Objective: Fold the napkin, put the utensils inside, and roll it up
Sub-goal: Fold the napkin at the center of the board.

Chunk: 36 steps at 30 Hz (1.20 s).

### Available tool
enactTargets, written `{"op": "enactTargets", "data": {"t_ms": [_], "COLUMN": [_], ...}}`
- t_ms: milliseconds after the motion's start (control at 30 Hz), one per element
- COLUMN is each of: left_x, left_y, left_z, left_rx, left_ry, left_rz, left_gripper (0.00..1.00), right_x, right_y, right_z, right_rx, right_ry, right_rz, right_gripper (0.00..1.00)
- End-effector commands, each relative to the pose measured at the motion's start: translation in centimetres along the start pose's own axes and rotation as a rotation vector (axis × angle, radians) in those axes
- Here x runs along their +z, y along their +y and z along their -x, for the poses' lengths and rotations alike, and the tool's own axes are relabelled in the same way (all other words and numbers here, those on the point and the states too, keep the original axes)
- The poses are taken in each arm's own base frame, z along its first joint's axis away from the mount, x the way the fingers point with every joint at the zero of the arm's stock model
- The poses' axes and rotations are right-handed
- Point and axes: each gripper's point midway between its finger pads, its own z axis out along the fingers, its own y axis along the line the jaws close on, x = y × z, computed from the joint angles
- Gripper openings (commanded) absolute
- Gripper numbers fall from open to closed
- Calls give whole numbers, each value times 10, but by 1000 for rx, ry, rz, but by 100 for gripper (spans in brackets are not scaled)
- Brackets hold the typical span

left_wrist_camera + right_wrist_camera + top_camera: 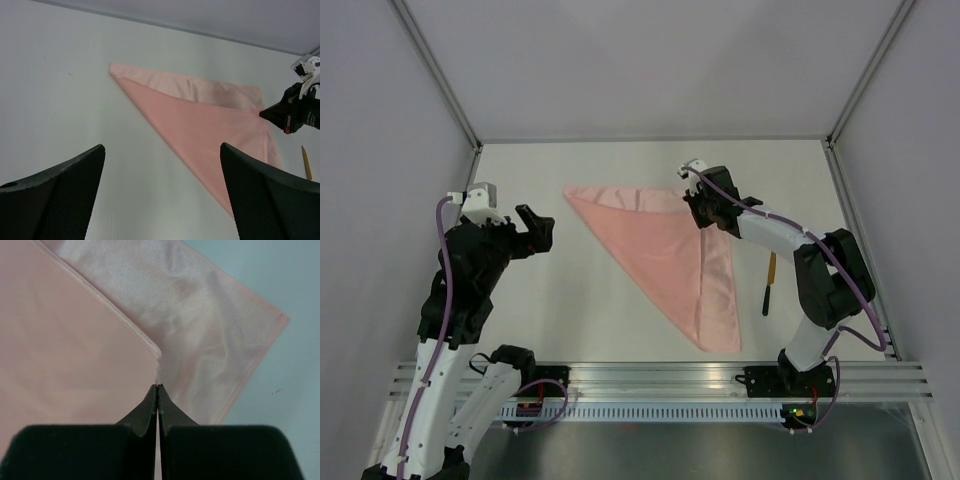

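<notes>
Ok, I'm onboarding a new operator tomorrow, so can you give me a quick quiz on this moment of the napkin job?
1. True or false: the left gripper is holding the napkin.
2. Fill in: the right gripper is shut on a ____ of the napkin's top layer.
3. Where is the utensil? A) wrapped in the napkin B) lying on the table, right of the napkin C) in the right gripper

Key: 1 false, it is open and off to the napkin's left; 2 corner; 3 B.
</notes>
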Motion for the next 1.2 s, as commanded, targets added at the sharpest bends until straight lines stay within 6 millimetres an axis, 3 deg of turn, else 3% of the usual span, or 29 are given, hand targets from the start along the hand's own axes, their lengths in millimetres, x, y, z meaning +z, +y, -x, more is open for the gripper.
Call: {"op": "enactTargets", "data": {"t_ms": [0, 433, 1167], "left_x": [1, 4, 7], "left_y": [-4, -2, 0], "left_z": [4, 2, -1], "left_rx": [-17, -18, -22], "left_ry": [-21, -11, 3], "left_rz": [-22, -13, -7], "left_gripper": [100, 100, 100], "right_x": [1, 14, 26], "right_y": [-18, -50, -85], "right_z": [24, 35, 45], "right_rx": [2, 28, 75], "right_ry": [-53, -59, -82], "right_rz": [-49, -96, -148], "right_gripper": [1, 0, 0]}}
